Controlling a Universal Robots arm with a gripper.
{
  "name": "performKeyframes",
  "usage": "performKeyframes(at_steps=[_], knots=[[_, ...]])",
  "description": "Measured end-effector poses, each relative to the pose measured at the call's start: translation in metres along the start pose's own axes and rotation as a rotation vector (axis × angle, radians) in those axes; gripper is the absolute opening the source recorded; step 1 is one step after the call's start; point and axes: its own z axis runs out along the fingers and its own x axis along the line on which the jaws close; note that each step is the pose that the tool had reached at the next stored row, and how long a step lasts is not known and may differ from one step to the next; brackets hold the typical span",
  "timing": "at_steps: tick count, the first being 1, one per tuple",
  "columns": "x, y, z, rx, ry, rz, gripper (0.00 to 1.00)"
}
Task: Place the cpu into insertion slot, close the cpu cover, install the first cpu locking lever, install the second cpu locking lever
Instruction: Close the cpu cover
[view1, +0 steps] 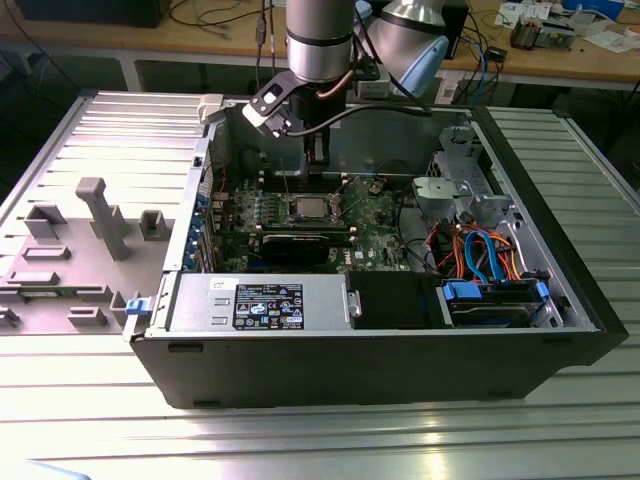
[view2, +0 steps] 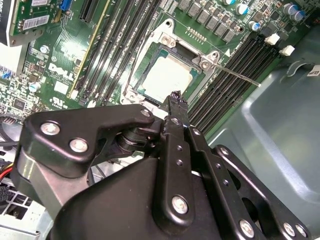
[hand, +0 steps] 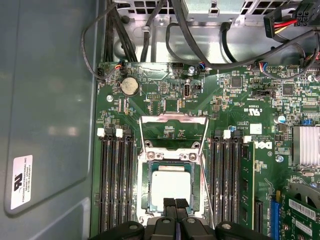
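your gripper (hand: 176, 204) has its two black fingertips pressed together with nothing between them, and in the first wrist view it sits over one edge of the insertion slot (hand: 146, 190). the cpu (hand: 171, 186) already lies flat in that slot, silver-grey top up and square with the rim. the cpu cover (hand: 173, 118) is open, tilted back off the chip at the far side of the socket, so you see green board through its window. in the second wrist view a thin locking lever (view2: 235, 76) sticks out free across the memory slots (view2: 225, 89) beside the socket. you cannot tell whether the fingertips touch the socket frame or hang just above it. in the exterior view the arm (view1: 320, 40) reaches down into the open computer case (view1: 400, 355), which lies on a ribbed metal table (view1: 300, 440).
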Motion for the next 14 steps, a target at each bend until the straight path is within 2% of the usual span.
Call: performKeyframes(at_steps=[6,7,8,9,14], knots=[[0.0,0.0015,-0.0004,0.0,0.0,0.0,0.11],[0.0001,0.0016,-0.0043,-0.0002,0.0001,0.0,0.11],[0.0003,0.0019,-0.0118,-0.0001,0.0001,0.0,0.11],[0.0004,0.002,-0.0141,-0.0001,0.0001,0.0,0.11],[0.0003,0.0031,-0.0145,0.0,-0.0001,0.0,0.11]])
